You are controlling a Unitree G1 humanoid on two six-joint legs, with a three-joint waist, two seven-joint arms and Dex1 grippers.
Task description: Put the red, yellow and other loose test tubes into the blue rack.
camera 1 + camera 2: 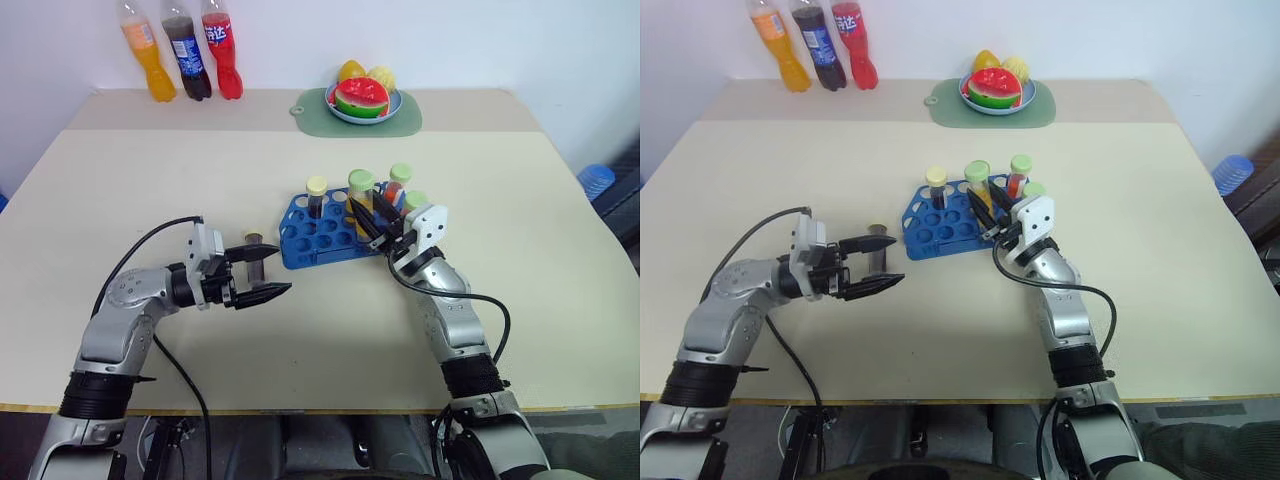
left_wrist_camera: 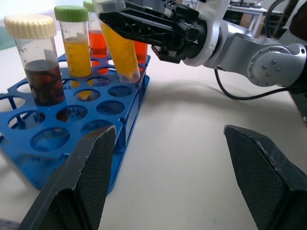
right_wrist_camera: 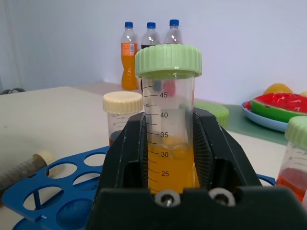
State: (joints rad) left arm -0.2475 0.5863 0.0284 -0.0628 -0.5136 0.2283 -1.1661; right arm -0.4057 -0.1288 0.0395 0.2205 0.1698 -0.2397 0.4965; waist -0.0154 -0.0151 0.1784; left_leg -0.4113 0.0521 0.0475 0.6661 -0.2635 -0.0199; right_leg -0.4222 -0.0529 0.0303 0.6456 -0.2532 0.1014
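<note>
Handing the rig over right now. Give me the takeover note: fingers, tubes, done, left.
Left gripper: fingers open, empty, level with the rack's left end.
Right gripper: shut on the yellow tube, tilted, its bottom at a hole on the edge of the blue rack, not seated.
Done: cream-capped dark tube, green-capped yellow tube and red tube stand in the rack.
Left: seat the held tube, then rack the loose tube lying on the table left of the rack.
</note>
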